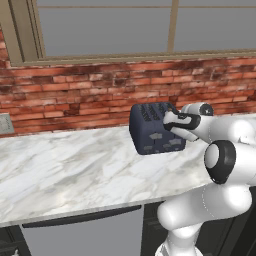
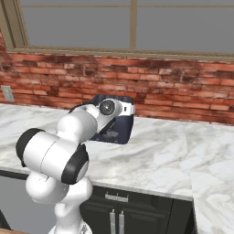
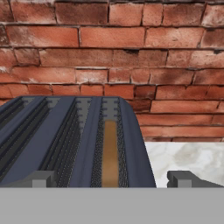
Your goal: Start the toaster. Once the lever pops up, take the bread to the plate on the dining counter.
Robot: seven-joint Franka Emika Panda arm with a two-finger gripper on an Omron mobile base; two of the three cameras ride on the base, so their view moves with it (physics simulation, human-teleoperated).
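The dark navy toaster (image 1: 152,129) stands on the marbled kitchen counter near the brick wall, its pale buttons facing the front. In the right base view my arm covers part of the toaster (image 2: 119,130). My gripper (image 1: 170,119) hovers at the toaster's right end, just above its top. In the hand view the toaster (image 3: 52,135) fills the lower left, and a tan slice of bread (image 3: 110,153) sits down in its rightmost slot. My gripper (image 3: 111,180) is open, one fingertip on each side of the slots, with nothing held. The plate and the dining counter are out of view.
The brick wall (image 1: 75,95) runs right behind the toaster, under a window. A wall outlet (image 1: 5,124) is at the far left. The marbled counter (image 1: 75,170) stretches bare to the left, with dark cabinets (image 2: 119,215) below its front edge.
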